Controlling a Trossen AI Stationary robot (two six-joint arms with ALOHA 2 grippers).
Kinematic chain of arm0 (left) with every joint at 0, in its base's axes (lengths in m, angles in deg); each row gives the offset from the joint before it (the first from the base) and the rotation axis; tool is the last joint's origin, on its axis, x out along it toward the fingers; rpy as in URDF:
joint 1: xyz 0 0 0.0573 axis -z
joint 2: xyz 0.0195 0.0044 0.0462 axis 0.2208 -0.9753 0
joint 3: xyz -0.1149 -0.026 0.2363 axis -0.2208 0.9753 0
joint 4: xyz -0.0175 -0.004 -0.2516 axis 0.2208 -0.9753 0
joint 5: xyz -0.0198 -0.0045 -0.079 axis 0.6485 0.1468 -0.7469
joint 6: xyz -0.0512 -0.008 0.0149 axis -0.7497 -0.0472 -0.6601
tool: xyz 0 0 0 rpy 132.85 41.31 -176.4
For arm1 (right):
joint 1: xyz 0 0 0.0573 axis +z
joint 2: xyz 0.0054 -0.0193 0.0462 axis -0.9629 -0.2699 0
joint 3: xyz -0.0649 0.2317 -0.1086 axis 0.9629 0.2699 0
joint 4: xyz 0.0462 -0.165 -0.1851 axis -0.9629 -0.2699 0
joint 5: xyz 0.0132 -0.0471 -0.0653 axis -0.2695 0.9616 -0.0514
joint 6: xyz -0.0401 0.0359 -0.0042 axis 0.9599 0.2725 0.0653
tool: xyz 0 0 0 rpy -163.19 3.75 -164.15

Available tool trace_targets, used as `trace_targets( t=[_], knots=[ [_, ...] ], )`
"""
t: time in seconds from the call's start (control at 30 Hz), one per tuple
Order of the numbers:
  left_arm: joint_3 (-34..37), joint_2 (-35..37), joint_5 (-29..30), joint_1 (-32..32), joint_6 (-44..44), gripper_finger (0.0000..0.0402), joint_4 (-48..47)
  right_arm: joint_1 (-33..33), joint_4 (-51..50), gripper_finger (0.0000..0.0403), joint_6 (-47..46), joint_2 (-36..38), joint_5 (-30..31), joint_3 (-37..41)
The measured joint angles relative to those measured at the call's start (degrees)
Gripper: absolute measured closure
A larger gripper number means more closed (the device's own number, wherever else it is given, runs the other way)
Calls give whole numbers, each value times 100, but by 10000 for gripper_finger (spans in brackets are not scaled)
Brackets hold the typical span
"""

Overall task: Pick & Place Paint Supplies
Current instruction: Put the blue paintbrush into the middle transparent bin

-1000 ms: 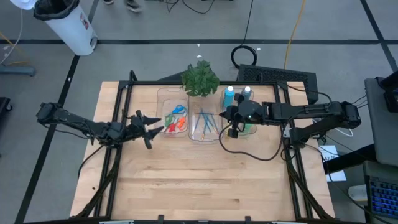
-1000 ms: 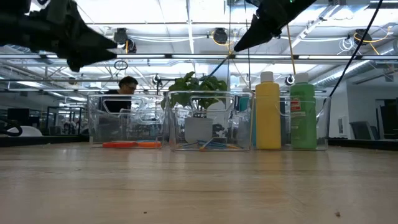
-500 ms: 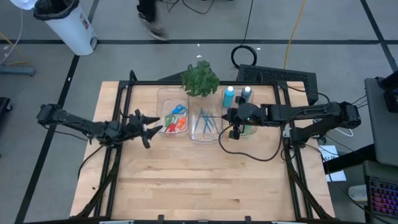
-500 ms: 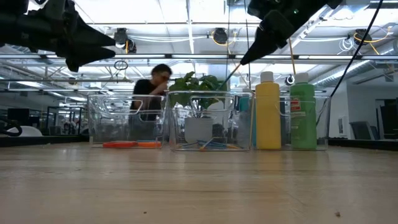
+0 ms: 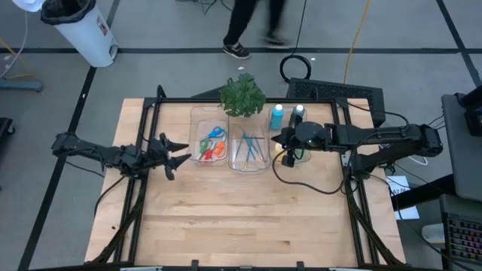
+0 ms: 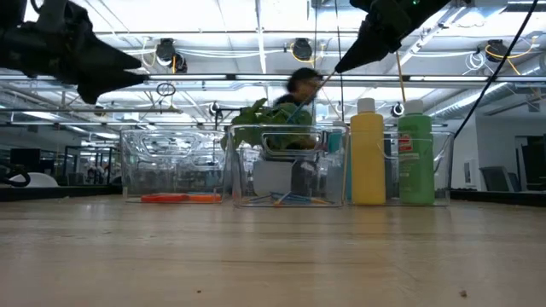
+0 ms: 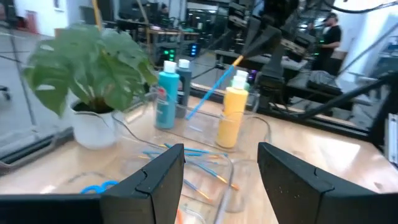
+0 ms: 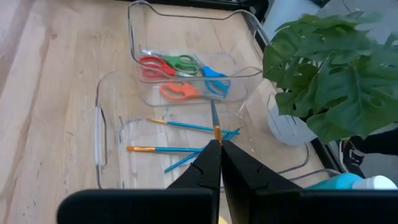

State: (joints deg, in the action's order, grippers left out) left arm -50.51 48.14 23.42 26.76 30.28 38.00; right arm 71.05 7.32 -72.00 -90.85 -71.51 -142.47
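Three clear bins stand in a row at the table's far side. The left bin (image 5: 211,143) holds scissors (image 8: 180,73), and the middle bin (image 5: 248,150) holds thin blue brushes (image 8: 180,148). In the right bin stand a light blue bottle (image 5: 277,115), a dark blue one (image 5: 299,113), a yellow one (image 6: 368,153) and a green one (image 6: 415,153). My right gripper (image 5: 276,138) hangs above the middle and right bins, shut on one brush (image 7: 208,93). Left of the bins my left gripper (image 5: 183,152) stands open and level, nothing between its fingers (image 7: 155,180). My right gripper pinches the brush by its orange-banded end (image 8: 216,133) between its two fingertips. The fingers slant down from the table's right, in line with the brush. The brush sticks out beyond the fingertips, slanting down toward the table's left, lifted clear above the bins.
A leafy plant in a white pot (image 5: 242,95) stands behind the bins. The near half of the wooden table (image 5: 241,218) is bare board. A person (image 5: 252,26) walks past beyond the table's far edge.
My left gripper has drawn back toward the table's left edge, still open and level. The person behind the table has walked from left to right.
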Motion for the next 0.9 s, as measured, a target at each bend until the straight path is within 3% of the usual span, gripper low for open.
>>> trace_targets(
  t=[0.17, 0.53, 0.63, 0.9],
  knots=[
    [548, 446, -127, -6, -136, 190, 70, 0, -87, 403, -8, 0, 4, 0],
    [533, 570, -182, -7, -290, 190, -7, -13, -244, 403, -37, -144, 210, 0],
    [533, 566, -180, -7, -255, 190, -3, -60, -205, 403, -17, -352, 472, 0],
    [532, 566, -182, -7, -294, 190, -16, -276, 658, 403, 8, -1342, 304, 0]
  ],
)
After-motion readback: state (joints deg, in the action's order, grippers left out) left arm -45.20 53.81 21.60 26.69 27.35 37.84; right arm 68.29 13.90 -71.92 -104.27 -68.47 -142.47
